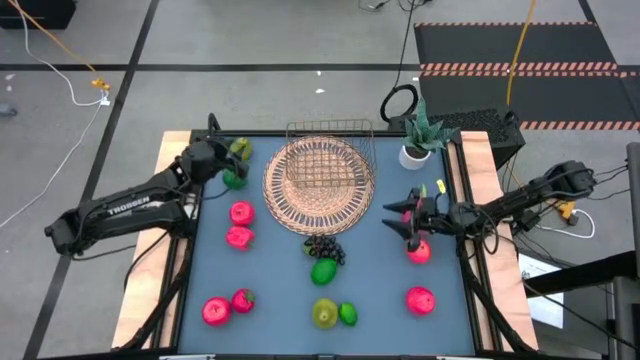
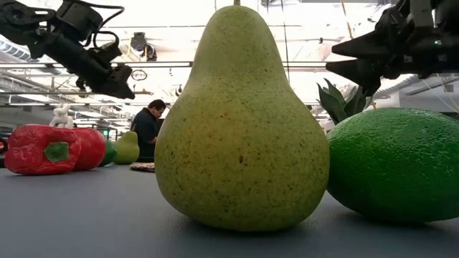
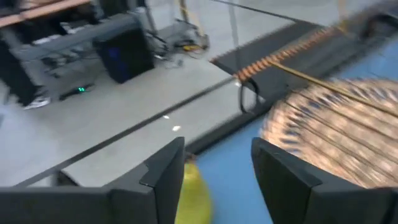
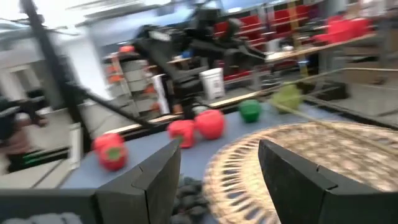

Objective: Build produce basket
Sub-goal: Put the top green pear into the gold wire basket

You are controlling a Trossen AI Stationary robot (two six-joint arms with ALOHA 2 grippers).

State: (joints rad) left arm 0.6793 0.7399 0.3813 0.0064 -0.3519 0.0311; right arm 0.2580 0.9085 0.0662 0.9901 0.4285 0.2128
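The tan wicker basket (image 1: 320, 180) sits at the table's far middle and holds nothing that I can see. My left gripper (image 1: 228, 160) is open beside the basket's left rim, its fingers raised above a yellow-green fruit (image 3: 193, 198) without touching it. A green fruit (image 1: 235, 180) lies just nearer. My right gripper (image 1: 398, 218) is open and raised, right of the basket (image 4: 311, 162), just beyond a red fruit (image 1: 418, 250). The dark grape bunch (image 1: 325, 247) lies on the table just near of the basket.
Red fruits (image 1: 240, 225) lie left of the basket, and more sit at the near left (image 1: 228, 306) and near right (image 1: 420, 298). A green fruit (image 1: 323, 270), a pear (image 2: 240, 122) and a lime (image 2: 394, 165) lie near the front edge. A potted plant (image 1: 415, 148) stands at the far right.
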